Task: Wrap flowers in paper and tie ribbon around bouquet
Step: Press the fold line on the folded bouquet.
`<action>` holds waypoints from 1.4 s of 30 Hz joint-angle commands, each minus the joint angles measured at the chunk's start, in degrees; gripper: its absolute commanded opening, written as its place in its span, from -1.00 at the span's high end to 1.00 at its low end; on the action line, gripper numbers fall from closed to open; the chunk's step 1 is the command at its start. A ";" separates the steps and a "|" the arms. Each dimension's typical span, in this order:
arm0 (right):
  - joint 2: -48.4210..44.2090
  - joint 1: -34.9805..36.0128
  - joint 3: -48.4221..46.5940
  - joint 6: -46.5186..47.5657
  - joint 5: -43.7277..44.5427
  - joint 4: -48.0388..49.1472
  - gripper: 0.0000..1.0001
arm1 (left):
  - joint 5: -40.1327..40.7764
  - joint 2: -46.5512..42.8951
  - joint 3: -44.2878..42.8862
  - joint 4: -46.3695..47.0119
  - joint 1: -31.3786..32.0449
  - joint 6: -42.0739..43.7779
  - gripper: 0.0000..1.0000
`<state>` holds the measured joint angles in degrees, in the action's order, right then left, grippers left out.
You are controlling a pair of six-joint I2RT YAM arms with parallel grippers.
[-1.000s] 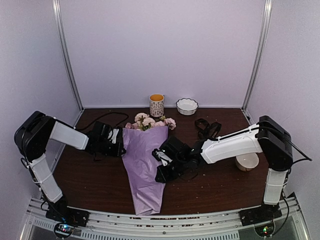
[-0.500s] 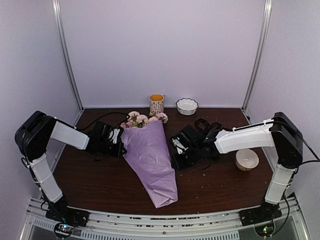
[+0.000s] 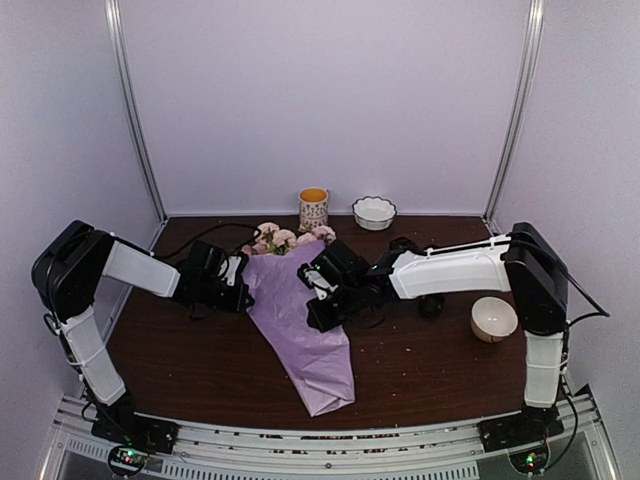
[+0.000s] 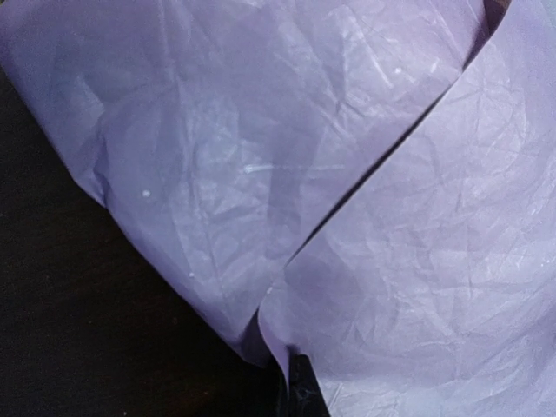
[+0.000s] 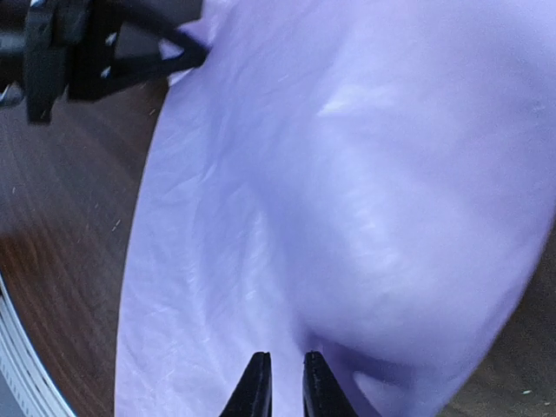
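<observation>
Clenching left gripper [image 3: 240,282] jaws on the paper [image 3: 305,345] at its left edge; holding right gripper [image 5: 280,382] jaws nearly together over the wrap, grip impossible to tell. Lying coned on the surface [image 3: 430,370], flowers [image 3: 283,238] toward the cup [image 3: 313,209]. Wrapping seemingly in its closing stage. Next: pinning the cone shut and fetching the ribbon.
</observation>
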<state>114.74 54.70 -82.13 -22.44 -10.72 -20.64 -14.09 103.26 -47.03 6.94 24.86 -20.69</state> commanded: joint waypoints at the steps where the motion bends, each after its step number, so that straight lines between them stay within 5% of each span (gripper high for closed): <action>1: 1.17 5.83 1.05 1.11 -2.58 -2.12 0.74 | 1.91 3.12 0.44 -5.71 0.02 1.07 1.00; 19: -6.95 21.51 11.76 -2.11 2.64 -12.24 0.76 | 2.75 3.05 -2.85 -9.35 -0.23 2.24 1.00; 22: -12.73 22.00 8.11 -0.72 15.50 -20.61 0.58 | 2.57 3.07 -3.07 -10.11 -0.17 2.27 1.00; 27: -20.45 22.17 -0.25 -1.51 53.88 -36.50 0.04 | 1.89 2.91 -3.75 -11.14 -0.18 2.58 1.00; 28: -20.96 22.14 -1.25 -1.54 62.92 -39.44 -0.16 | 1.53 2.86 -3.92 -11.26 -0.23 2.49 1.00; 30: -21.62 21.82 -2.13 -5.33 83.60 -44.65 -0.95 | 1.01 2.96 -4.11 -11.33 -0.24 2.43 1.00; 32: -22.49 19.98 -1.85 -7.28 94.84 -45.04 -1.00 | 1.02 3.07 -4.28 -11.78 -0.21 2.30 1.00; 34: -23.53 15.82 -2.75 -3.12 89.73 -40.08 -1.00 | 1.23 3.30 -4.62 -12.38 -0.19 2.31 1.00; 37: -27.93 7.11 4.33 7.14 62.60 -24.90 -0.99 | 1.14 3.41 -5.10 -13.18 -0.22 2.31 1.00; 42: -29.63 -8.13 13.93 -1.28 34.67 -16.52 -0.30 | 1.37 3.81 -6.00 -14.60 -0.28 2.42 1.00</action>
<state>86.41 54.68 -73.84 -20.91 46.15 -45.69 -13.96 104.62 -52.64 -2.13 24.82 -19.07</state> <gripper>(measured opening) 0.756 0.010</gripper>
